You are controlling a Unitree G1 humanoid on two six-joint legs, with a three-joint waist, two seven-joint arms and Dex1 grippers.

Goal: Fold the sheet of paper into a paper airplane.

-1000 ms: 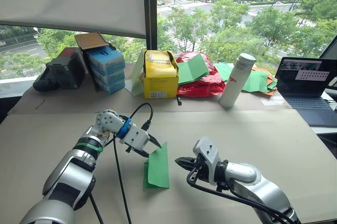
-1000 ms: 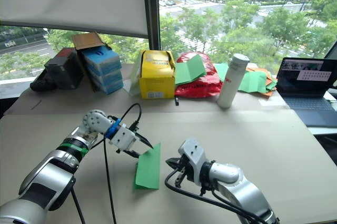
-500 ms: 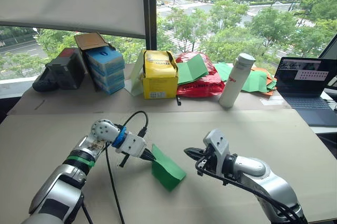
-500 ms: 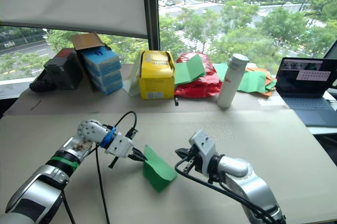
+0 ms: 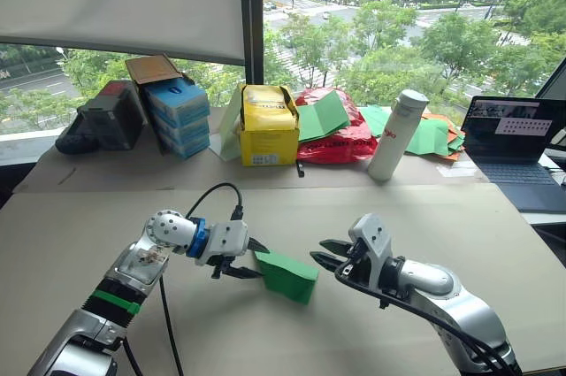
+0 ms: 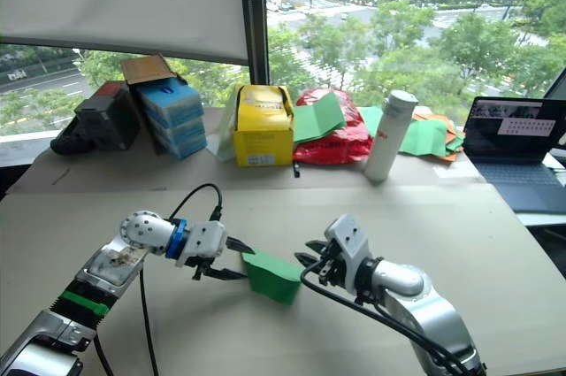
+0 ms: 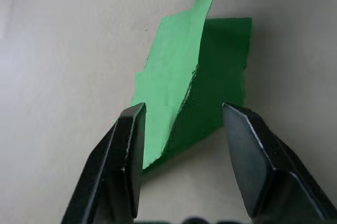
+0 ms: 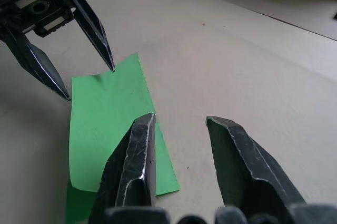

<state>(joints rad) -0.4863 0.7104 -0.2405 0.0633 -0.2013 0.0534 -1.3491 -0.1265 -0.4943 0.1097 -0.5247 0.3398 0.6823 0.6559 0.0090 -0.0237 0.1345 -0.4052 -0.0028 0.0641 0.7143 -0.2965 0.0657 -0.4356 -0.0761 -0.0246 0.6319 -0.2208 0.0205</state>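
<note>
Left hand (image 5: 250, 260), now released at frame centre, has laid the sheet of paper (image 5: 287, 275) folded onto the tabletop (image 5: 424, 208); right hand (image 5: 325, 251) waits open, creasing likely next.

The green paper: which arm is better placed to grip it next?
Probably the right. The left end effector is open with the paper edge at its fingertips. The right end effector, also open, is just beside the other end.

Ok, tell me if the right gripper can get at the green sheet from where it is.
Probably yes: the right gripper is open right beside the sheet of paper, with nothing between them. The left gripper sits at the opposite edge.
</note>
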